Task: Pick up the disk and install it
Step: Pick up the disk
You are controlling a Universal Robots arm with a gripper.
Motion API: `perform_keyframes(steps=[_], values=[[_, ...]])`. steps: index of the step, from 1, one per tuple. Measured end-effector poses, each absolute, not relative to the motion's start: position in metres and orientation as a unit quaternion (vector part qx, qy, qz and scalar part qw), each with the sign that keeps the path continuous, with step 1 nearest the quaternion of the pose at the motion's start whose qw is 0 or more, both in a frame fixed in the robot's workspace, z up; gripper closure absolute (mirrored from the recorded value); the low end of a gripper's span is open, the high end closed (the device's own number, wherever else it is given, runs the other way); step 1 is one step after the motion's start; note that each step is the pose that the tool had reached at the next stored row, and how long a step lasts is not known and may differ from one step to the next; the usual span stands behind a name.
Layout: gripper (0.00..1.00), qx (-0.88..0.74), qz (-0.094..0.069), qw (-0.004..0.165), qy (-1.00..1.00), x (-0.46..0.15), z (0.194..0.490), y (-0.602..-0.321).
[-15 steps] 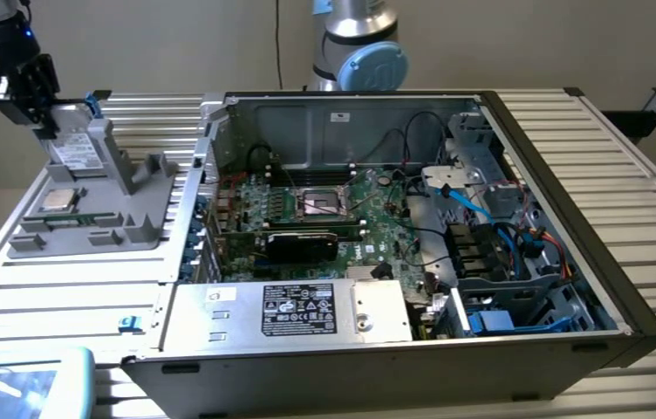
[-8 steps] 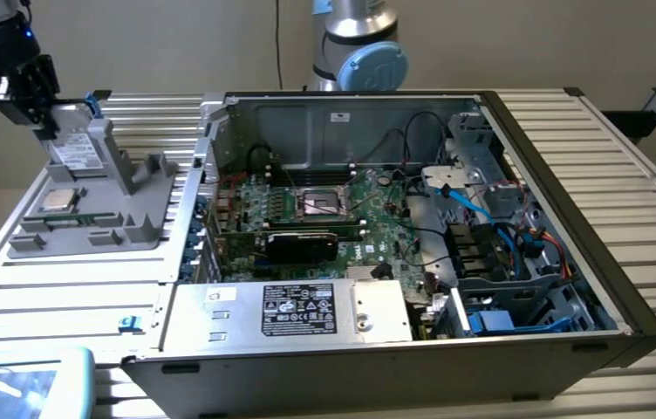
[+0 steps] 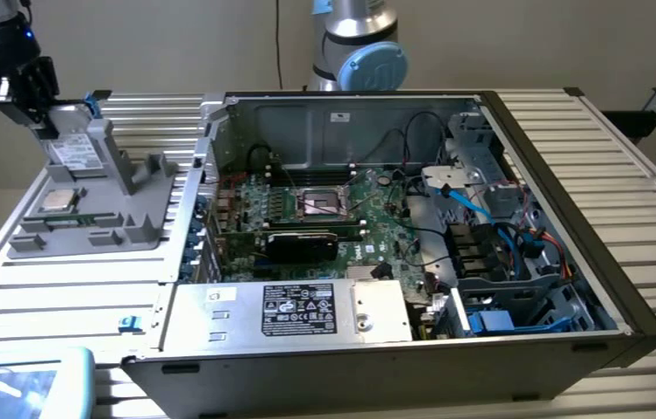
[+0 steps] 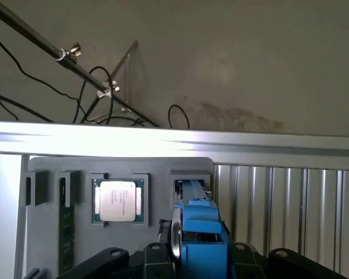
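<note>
At the exterior view's left, the gripper [image 3: 37,122] sits at the top end of the disk [image 3: 72,154], which stands on end in a grey rack [image 3: 142,179] beside the open computer case [image 3: 421,218]. The disk is clamped. The exterior view shows the white label and a blue tab. The wrist view shows the disk [image 4: 200,232] edge-on, its blue carrier cut off at the frame edge, with a processor chip [image 4: 117,200] alongside.
</note>
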State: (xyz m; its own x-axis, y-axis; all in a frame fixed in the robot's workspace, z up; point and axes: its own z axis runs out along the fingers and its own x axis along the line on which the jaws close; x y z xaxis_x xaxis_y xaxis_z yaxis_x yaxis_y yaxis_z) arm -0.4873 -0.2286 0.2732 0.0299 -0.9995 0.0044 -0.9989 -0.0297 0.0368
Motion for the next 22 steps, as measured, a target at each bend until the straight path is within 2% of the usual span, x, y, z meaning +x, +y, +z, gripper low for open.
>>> perform_keyframes(steps=[7,15,22], values=[[0.63,0.717,-0.012,0.015,-0.696,-0.4873,0.2733,-0.2308],[0.63,0.718,-0.027,0.000,-0.696,-0.4874,0.2733,-0.2370],[0.63,0.717,-0.028,0.000,-0.696,-0.4874,0.2733,-0.2373]])
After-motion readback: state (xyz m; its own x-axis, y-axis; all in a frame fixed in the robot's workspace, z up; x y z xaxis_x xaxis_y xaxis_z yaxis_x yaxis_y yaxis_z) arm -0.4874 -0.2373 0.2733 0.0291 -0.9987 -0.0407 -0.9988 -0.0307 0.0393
